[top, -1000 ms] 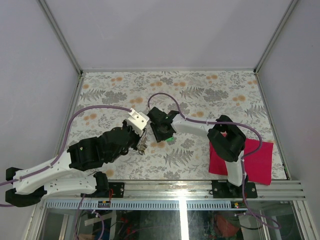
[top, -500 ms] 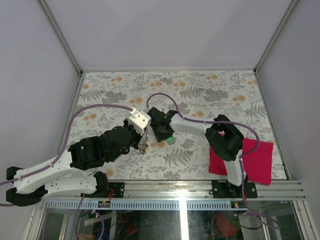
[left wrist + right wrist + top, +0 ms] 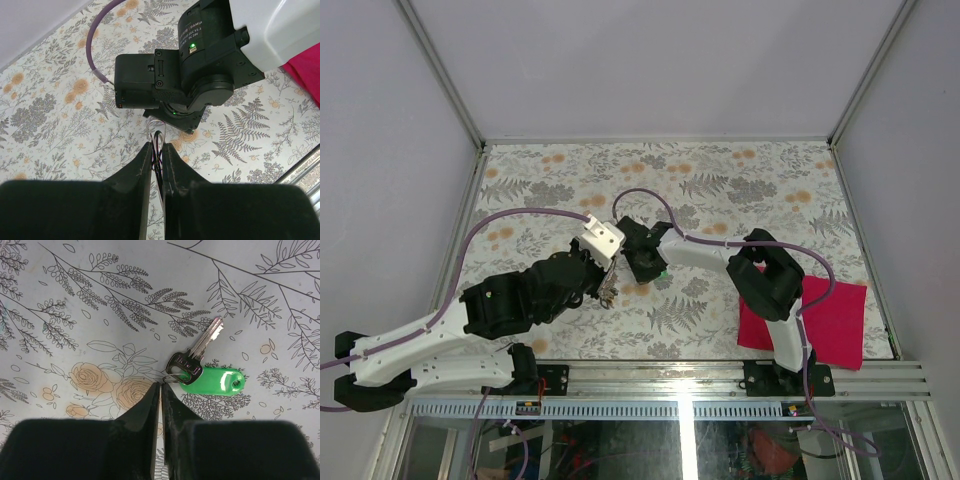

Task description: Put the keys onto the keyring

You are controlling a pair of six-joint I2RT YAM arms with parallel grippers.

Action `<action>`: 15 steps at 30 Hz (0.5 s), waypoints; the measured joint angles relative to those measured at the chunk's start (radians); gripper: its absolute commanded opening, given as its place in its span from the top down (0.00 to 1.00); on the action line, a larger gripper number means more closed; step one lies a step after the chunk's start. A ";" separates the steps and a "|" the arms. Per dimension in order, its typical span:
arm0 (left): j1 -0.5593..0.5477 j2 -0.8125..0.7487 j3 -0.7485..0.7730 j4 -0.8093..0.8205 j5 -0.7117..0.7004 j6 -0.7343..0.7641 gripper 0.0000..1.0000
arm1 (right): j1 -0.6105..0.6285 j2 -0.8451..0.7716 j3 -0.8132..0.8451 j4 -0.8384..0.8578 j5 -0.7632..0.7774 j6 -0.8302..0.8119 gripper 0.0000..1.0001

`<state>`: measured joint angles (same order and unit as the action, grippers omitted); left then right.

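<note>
My left gripper is shut on the keyring, a thin wire loop with dark pieces that stands up between the fingertips. In the top view the left gripper holds it well above the table. The green key, a metal blade with a black head and a green plastic tag, lies flat on the table. My right gripper is shut, its tips right at the small wire loop on that key. In the top view the right gripper is beside the green tag. I cannot make out the red and blue keys.
A red cloth square lies at the near right under the right arm. The right arm's wrist is close in front of the left gripper. The floral table is walled by a metal frame.
The left gripper has moved slightly right with the keyring. The right arm has shifted slightly left, towards it.
</note>
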<state>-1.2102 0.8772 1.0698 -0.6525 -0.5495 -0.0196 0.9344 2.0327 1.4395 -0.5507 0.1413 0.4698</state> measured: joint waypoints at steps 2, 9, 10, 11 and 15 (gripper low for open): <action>0.000 0.000 0.000 0.000 0.000 0.000 1.00 | 0.000 0.000 0.000 0.000 0.002 -0.002 0.97; 0.000 -0.003 0.000 0.000 0.000 0.000 1.00 | 0.000 -0.005 -0.007 0.010 0.008 -0.008 1.00; 0.000 -0.003 0.000 0.000 0.000 0.000 1.00 | 0.000 -0.009 -0.012 0.013 0.008 -0.010 1.00; 0.000 -0.003 0.000 0.000 0.000 0.000 1.00 | 0.000 -0.016 -0.017 0.014 0.008 -0.013 1.00; 0.000 -0.003 0.000 0.000 0.000 0.001 1.00 | 0.000 -0.055 -0.024 0.014 0.008 -0.025 1.00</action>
<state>-1.2102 0.8742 1.0698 -0.6529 -0.5499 -0.0185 0.9344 1.9778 1.4151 -0.5365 0.1490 0.4450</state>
